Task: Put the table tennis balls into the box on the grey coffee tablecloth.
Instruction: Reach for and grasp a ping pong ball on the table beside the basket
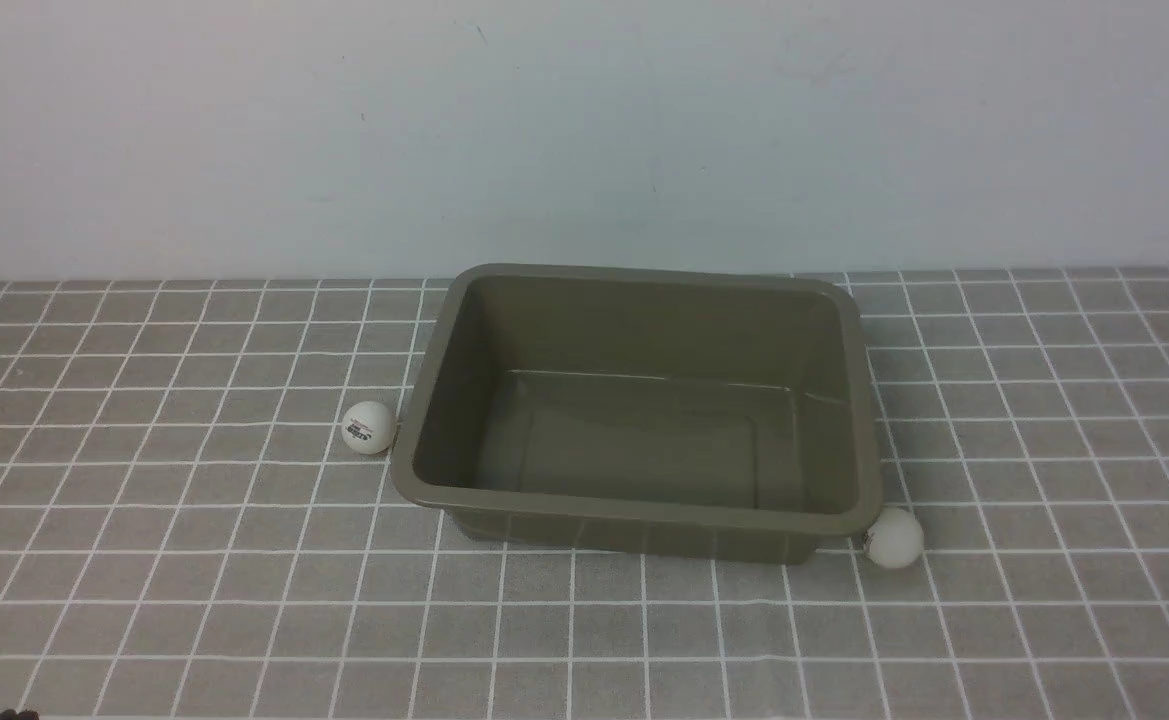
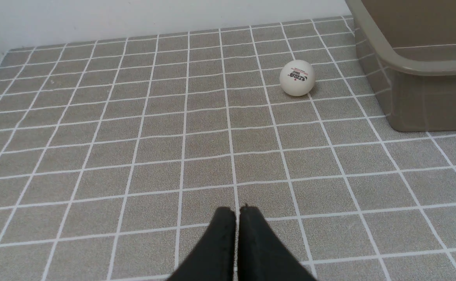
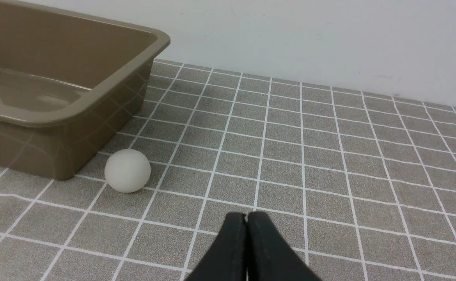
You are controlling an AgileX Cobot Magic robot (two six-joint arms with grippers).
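A: So where's everything sitting?
B: Box [image 1: 634, 518] is on the tablecloth [image 1: 204, 560], wall [image 1: 584, 130] behind it.
A: And the balls?
B: Both on the cloth too, one ball [image 1: 369, 428] just left of the box, other ball [image 1: 893, 538] by its near right corner.

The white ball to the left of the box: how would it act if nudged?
The ball would probably roll easily, being round and resting on the cloth. It may not go far towards the box, whose wall stands close by. It looks like a table tennis ball, so probably light.
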